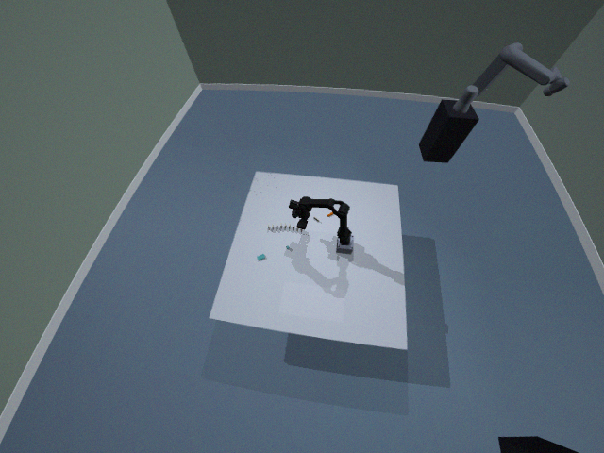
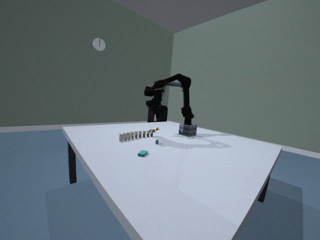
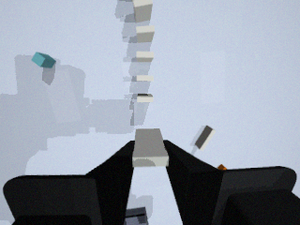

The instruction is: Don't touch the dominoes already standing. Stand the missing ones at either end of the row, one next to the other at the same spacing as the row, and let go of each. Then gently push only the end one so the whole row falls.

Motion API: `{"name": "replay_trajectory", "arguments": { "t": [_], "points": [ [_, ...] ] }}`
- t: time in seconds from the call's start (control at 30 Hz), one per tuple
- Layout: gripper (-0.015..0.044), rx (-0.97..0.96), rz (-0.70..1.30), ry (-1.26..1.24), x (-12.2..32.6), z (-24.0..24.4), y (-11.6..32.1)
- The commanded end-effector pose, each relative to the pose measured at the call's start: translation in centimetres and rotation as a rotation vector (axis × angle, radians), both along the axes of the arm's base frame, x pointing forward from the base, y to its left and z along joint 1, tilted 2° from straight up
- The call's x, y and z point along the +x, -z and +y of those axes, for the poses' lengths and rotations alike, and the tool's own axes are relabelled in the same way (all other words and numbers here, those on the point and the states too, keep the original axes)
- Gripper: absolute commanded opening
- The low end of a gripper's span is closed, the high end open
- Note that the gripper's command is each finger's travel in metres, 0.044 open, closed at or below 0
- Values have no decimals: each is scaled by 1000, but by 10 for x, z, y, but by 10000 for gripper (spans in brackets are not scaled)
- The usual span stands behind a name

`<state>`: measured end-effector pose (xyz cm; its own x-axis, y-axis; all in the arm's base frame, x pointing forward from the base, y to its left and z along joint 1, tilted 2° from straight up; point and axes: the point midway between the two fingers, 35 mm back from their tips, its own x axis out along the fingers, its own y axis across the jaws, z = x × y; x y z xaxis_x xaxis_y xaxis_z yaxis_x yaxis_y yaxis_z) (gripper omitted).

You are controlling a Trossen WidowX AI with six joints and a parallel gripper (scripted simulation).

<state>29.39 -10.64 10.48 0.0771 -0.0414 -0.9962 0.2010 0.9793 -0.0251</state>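
My gripper (image 1: pixel 302 226) (image 2: pixel 155 118) (image 3: pixel 148 144) is shut on a pale domino (image 3: pixel 150 141) and holds it above the table, off the row's near end. A row of several standing cream dominoes (image 2: pixel 136 134) (image 3: pixel 144 57) runs away from the gripper in the wrist view. The row's near-end domino (image 3: pixel 144 98) stands a little beyond the held one in that view. Another loose domino (image 1: pixel 317 220) (image 3: pixel 204 137) lies on the table, turned at an angle, to the right of the gripper in the wrist view.
A small teal block (image 1: pixel 289 247) (image 2: pixel 156 141) (image 3: pixel 43 60) is beside the row. A flat teal block (image 1: pixel 261 257) (image 2: pixel 142 153) lies farther out. An orange object (image 1: pixel 329 214) (image 2: pixel 157 128) (image 3: pixel 221 167) is near the loose domino. The arm's base (image 1: pixel 343 244) (image 2: pixel 187 129) stands on the table.
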Motion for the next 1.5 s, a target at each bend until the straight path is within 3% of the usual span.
{"name": "replay_trajectory", "arguments": {
  "t": [0.0,0.43,0.93,1.33,1.47],
  "points": [
    [107,10,18,10,2,-1,32],
    [107,10,19,8,0,-1,112],
    [107,10,19,8,-1,-1,116],
    [422,10,19,8,-1,-1,116],
    [440,10,19,8,0,-1,113]
  ]
}}
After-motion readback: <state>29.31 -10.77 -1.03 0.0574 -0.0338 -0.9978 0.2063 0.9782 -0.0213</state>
